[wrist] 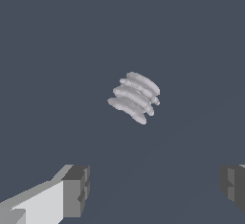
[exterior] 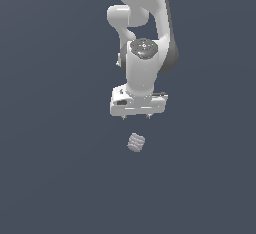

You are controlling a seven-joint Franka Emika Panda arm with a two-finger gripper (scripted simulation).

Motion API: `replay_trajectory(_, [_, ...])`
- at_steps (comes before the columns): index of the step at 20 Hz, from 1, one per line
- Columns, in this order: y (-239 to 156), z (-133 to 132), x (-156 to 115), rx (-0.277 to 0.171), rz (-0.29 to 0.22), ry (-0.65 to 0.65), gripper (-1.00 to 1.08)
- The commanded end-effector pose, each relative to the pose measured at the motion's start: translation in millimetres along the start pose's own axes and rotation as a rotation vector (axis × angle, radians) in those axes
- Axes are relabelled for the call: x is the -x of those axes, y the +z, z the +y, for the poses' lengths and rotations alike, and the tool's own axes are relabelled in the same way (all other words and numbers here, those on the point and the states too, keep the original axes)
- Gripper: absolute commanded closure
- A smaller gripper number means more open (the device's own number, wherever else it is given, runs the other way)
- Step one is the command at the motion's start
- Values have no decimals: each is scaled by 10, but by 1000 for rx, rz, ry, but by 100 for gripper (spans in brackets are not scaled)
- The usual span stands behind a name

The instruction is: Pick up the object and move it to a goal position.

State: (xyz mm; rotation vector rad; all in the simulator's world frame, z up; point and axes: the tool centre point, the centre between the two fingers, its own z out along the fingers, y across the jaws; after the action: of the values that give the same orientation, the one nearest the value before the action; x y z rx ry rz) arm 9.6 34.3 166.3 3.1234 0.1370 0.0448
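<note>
The object (exterior: 136, 142) is a small light-grey ribbed barrel-shaped lump lying on the dark grey floor. My white gripper (exterior: 136, 117) hangs above it, a little further back, not touching it. In the wrist view the object (wrist: 134, 97) lies ahead of the gripper (wrist: 154, 187), apart from both fingertips (wrist: 76, 189). The jaws stand wide open with nothing between them.
The white arm (exterior: 145, 33) rises behind the gripper toward the top of the exterior view. The dark grey floor (exterior: 50, 168) spreads on all sides with no other objects in view.
</note>
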Motion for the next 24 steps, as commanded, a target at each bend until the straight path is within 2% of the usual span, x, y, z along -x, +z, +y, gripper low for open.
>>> replay_trajectory(1, [17, -2, -16, 1, -1, -25, -92])
replay_trajectory(9, [115, -3, -102, 2, -6, -169, -92])
replay_trajectory(24, [409, -2, -335, -6, -18, -579, -92])
